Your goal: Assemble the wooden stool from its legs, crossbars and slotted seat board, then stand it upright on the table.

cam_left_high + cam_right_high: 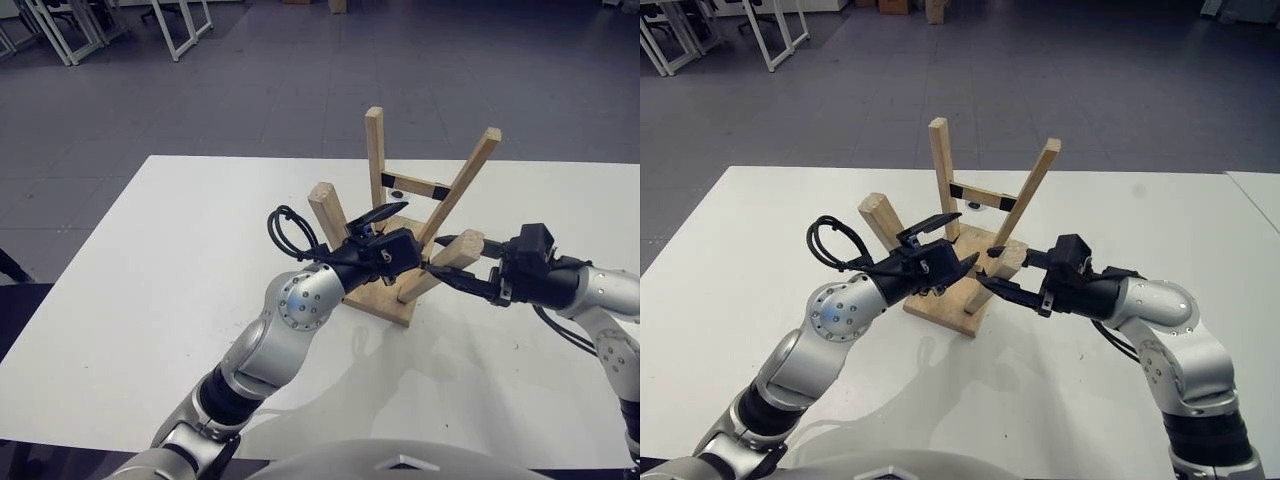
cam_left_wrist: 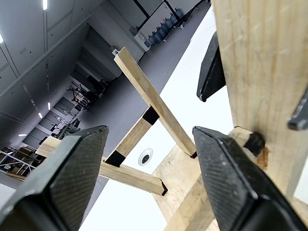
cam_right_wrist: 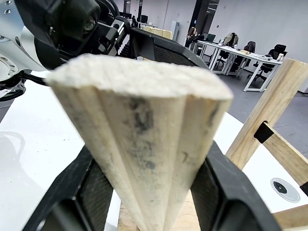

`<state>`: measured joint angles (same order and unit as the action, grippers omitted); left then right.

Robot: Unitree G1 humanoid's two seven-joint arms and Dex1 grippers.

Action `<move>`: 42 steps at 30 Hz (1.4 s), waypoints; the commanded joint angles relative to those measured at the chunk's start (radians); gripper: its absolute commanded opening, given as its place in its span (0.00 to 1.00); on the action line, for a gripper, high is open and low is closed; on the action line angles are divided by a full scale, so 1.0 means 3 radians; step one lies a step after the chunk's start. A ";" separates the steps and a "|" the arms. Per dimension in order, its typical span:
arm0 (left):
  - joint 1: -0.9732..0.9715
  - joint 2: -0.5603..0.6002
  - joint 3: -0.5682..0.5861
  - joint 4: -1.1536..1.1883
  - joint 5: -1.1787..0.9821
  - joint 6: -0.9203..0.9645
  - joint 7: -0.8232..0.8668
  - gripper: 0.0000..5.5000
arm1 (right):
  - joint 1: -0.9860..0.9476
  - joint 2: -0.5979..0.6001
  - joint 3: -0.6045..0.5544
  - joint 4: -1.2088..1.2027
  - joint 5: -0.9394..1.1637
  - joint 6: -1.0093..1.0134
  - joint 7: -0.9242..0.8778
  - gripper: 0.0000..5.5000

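Observation:
The wooden stool lies upside down, its seat board [image 1: 388, 302] flat on the white table [image 1: 150, 280]. Two far legs [image 1: 375, 150] [image 1: 466, 172] point up, joined by a crossbar [image 1: 420, 186] with black tape at its ends. A near left leg [image 1: 326, 208] also stands in the board. My right gripper [image 1: 995, 268] is shut on the tilted near right leg [image 1: 447, 262], whose end grain sits between its fingers [image 3: 91, 187]. My left gripper [image 1: 952, 242] is partly open over the board, just left of that leg, with its pads [image 2: 77, 178] apart.
A small round white insert [image 1: 397, 193] sits in the tabletop behind the stool. Bare table lies to the left and in front. Beyond the far edge is grey floor with white desk frames [image 1: 180, 25].

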<state>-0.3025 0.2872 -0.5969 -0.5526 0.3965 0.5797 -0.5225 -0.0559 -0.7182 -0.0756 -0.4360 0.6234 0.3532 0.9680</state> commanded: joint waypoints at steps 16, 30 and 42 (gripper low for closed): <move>-0.0834 0.0121 0.1567 -0.0396 0.0096 -0.0432 0.0692 0.59 | -0.0302 -0.0335 0.0401 0.0060 -0.0405 0.0507 -0.0116 0.37; 0.0253 0.0158 0.1221 0.0712 0.0022 -0.0728 0.0488 0.59 | -0.0601 -0.0349 0.0599 0.0261 -0.0326 0.0638 -0.0046 0.37; 0.0462 0.0290 0.0957 0.0529 0.0045 -0.0927 0.0358 0.59 | -0.0788 -0.0250 0.0698 0.0591 -0.0398 0.0570 0.0180 0.37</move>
<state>-0.1841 0.3670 -0.2914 -0.3618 0.4544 0.3608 -0.3714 -0.3318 -0.8237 0.0755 -0.3034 0.5445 0.5062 1.0160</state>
